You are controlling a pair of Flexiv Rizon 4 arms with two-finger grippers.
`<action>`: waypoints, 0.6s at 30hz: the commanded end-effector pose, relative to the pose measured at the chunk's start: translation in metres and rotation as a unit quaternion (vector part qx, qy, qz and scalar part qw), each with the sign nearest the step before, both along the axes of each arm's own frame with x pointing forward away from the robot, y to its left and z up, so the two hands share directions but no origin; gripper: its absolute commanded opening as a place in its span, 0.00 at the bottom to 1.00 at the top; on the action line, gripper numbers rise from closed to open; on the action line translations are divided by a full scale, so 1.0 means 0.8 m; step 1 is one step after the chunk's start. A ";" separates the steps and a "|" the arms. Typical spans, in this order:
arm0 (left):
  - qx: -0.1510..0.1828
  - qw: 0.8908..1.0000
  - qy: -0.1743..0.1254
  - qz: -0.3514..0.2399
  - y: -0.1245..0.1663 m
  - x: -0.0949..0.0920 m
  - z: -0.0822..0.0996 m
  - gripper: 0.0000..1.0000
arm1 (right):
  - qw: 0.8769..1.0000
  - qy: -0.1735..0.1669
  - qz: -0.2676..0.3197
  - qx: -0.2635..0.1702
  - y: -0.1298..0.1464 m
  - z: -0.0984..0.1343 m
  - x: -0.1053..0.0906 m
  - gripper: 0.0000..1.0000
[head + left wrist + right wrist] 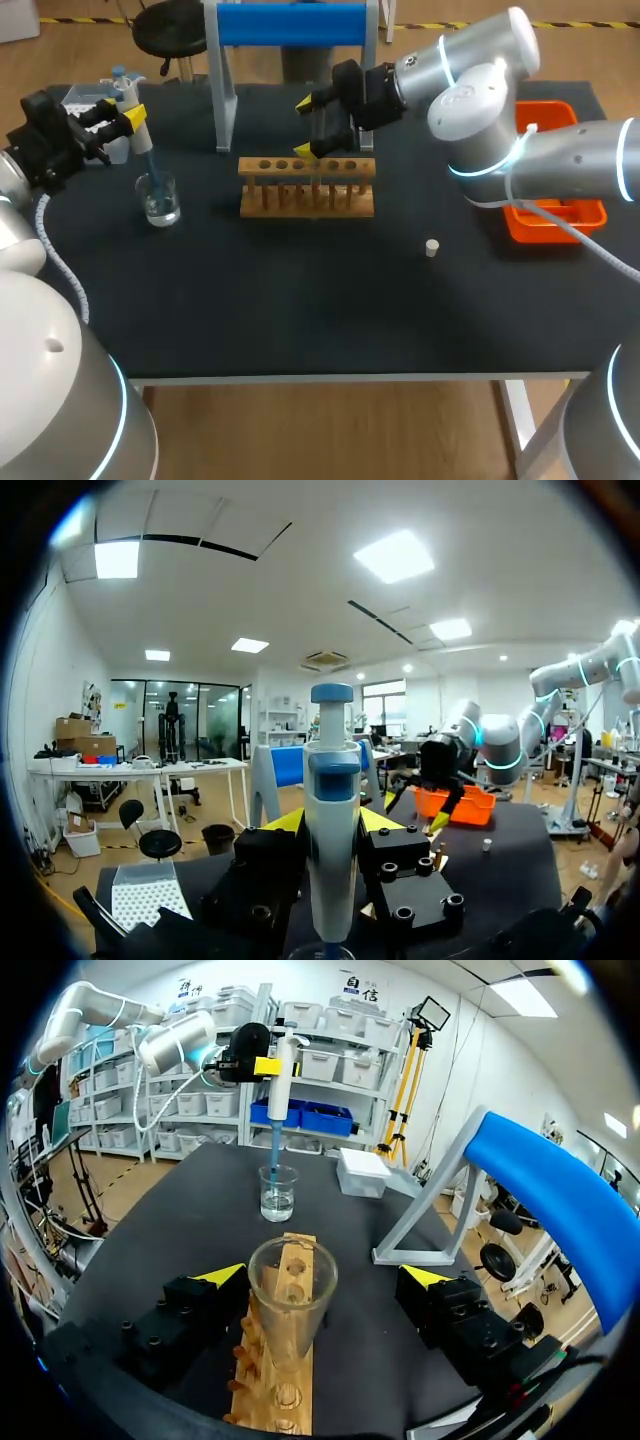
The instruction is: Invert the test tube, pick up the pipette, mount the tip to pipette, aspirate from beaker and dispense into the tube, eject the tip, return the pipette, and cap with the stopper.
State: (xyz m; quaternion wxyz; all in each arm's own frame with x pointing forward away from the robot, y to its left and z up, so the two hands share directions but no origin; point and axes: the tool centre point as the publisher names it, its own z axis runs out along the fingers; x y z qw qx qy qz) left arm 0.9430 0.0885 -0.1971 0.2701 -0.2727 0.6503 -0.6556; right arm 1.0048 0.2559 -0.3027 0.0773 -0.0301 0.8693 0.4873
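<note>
On your black bench (300,300) the stopper (432,247) lies right of centre. Behind it, the tube (290,1290) stands in the rack (307,187) between your right gripper's (303,126) wide-spread fingers. Near the far left corner, your left gripper (128,113) clamps the pipette (332,780), its tip in the beaker (160,199).

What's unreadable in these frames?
Head view: liquid in the pipette tip at the beaker, too small.
Left wrist view: the tip's end, cut off by the picture's edge.
Right wrist view: test tube bottom, hidden in the wooden rack.
Head view: orange bin's inside, partly covered by the right arm.
</note>
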 end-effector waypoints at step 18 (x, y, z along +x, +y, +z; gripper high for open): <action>0.025 1.000 0.003 0.003 -0.005 -0.004 0.028 0.00 | 1.000 0.000 0.000 -0.001 0.000 0.000 0.000 1.00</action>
